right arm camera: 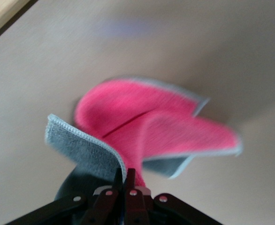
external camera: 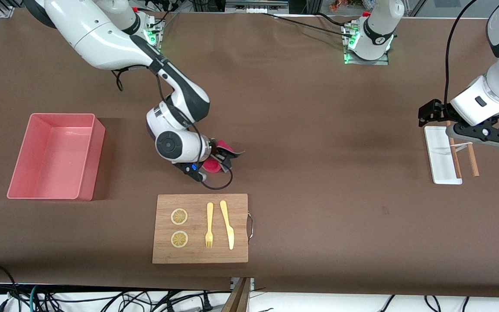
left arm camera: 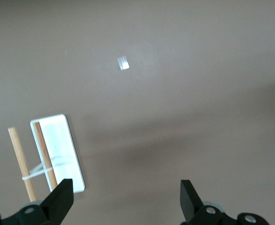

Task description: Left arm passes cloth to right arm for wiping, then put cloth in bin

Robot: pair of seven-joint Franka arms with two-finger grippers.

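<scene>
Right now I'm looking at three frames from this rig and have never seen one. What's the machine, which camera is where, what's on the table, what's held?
Two white Franka robot arms stand at a brown table. The big picture looks down from across the table; the other two come from cameras on each arm's wrist.

The right gripper is shut on the crimson-pink terry cloth with grey backing, just above the table, between the salmon-pink plastic bin and the table's middle. The left gripper waits open over the small white tray, which has one wooden stick lying along its edge and another beside it.

Nearer the front camera lies a wooden cutting board carrying two lemon slices, a pale yellow fork and knife.
</scene>
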